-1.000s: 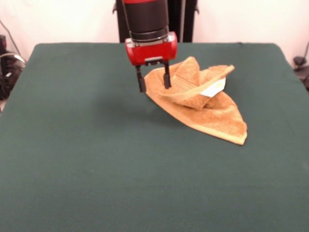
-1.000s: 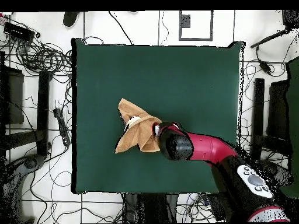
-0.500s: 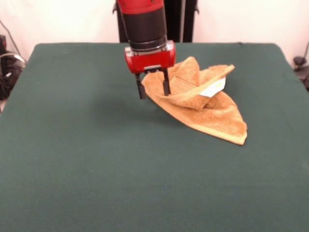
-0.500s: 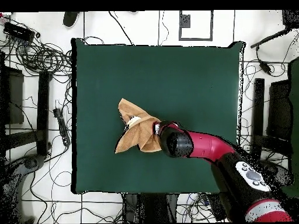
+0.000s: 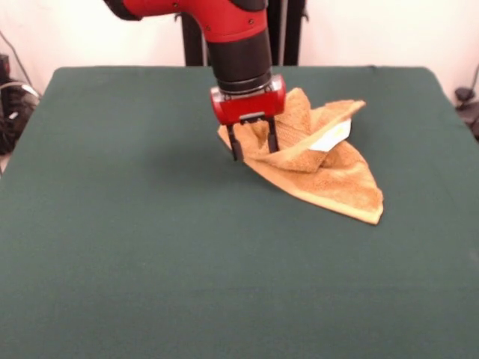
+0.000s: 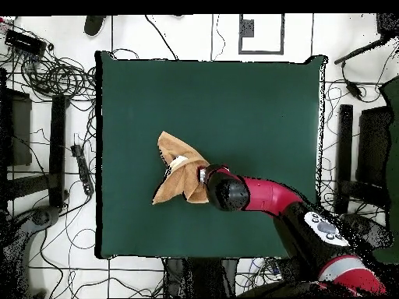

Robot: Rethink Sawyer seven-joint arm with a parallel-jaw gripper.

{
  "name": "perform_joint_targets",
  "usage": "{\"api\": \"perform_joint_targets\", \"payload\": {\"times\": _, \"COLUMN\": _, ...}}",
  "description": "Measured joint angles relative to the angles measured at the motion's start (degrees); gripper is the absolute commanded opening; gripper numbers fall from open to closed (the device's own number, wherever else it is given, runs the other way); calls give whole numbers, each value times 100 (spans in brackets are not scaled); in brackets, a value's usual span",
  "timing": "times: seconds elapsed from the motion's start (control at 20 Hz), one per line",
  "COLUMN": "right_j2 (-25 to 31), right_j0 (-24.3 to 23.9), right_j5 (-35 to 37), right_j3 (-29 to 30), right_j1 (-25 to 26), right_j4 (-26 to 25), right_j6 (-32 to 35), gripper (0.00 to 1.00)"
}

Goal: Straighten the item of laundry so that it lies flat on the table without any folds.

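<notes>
gripper at the crumpled towel's edge

the orange-tan towel [image 5: 318, 164] lies bunched and folded on the green table [image 5: 150, 262], right of centre in the upper half of the front view; in the overhead view the towel [image 6: 178, 181] sits left of centre. a white label tag [image 5: 331, 137] shows among its folds. the gripper [image 5: 253, 143] hangs from the red and black arm [image 6: 265, 195] at the towel's left end, its two fingers [image 5: 234, 142] apart, straddling a raised fold of cloth.
</notes>
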Motion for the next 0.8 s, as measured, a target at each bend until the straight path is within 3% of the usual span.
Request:
{"api": "perform_joint_targets", "payload": {"times": 0.15, "right_j2": 4, "right_j0": -14, "right_j5": 1, "right_j3": 1, "right_j1": -16, "right_j4": -1, "right_j6": 0, "gripper": 100}}
{"api": "perform_joint_targets", "payload": {"times": 0.2, "right_j2": 5, "right_j0": -9, "right_j5": 0, "right_j3": 1, "right_j1": -38, "right_j4": -2, "right_j6": 0, "gripper": 0}}
{"api": "perform_joint_targets", "payload": {"times": 0.8, "right_j2": 4, "right_j0": 80, "right_j5": -129, "right_j3": 2, "right_j1": -259, "right_j4": -2, "right_j6": 0, "gripper": 0}}
